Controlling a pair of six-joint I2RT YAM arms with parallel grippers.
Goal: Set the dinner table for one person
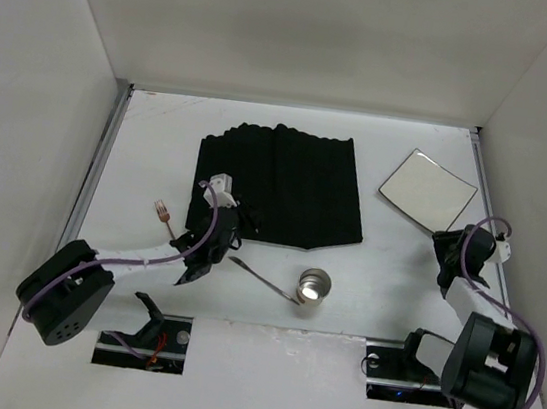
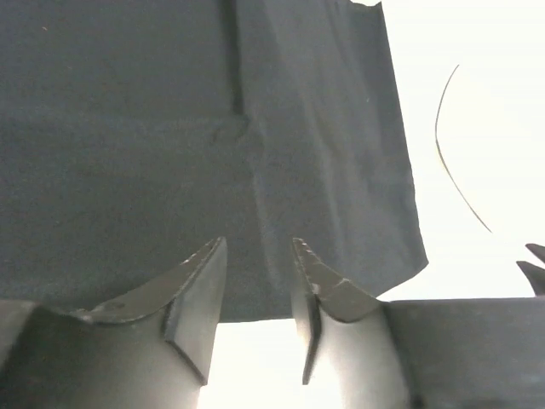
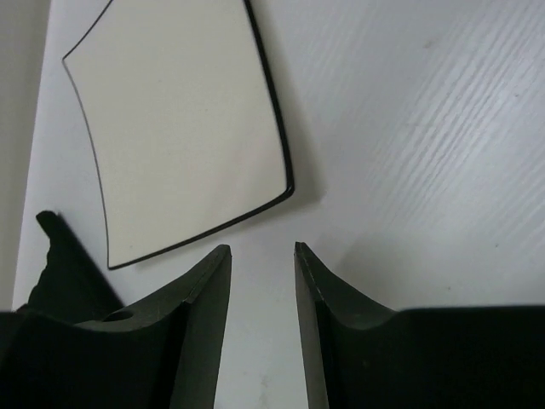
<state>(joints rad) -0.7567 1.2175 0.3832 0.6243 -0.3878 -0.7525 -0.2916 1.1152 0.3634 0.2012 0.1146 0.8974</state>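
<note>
The dinner table [image 1: 150,148] is a white top with grey side rails. A black cloth placemat [image 1: 281,185] lies in its middle. My left gripper [image 1: 223,220] is open and empty at the placemat's near edge, a little left of its middle. In the left wrist view the gripper [image 2: 258,247] has its tips over the near edge of the placemat [image 2: 170,128]. A square white plate [image 1: 428,190] with a thin black rim lies at the back right. My right gripper [image 1: 452,250] is open and empty just short of it. The right wrist view shows the gripper [image 3: 262,249] near a corner of the plate [image 3: 179,119].
A fork [image 1: 163,212] lies left of the placemat, beside my left arm. A long metal utensil [image 1: 262,278] lies in front of the placemat, its end against a small metal cup [image 1: 314,288]. White walls enclose the table on three sides.
</note>
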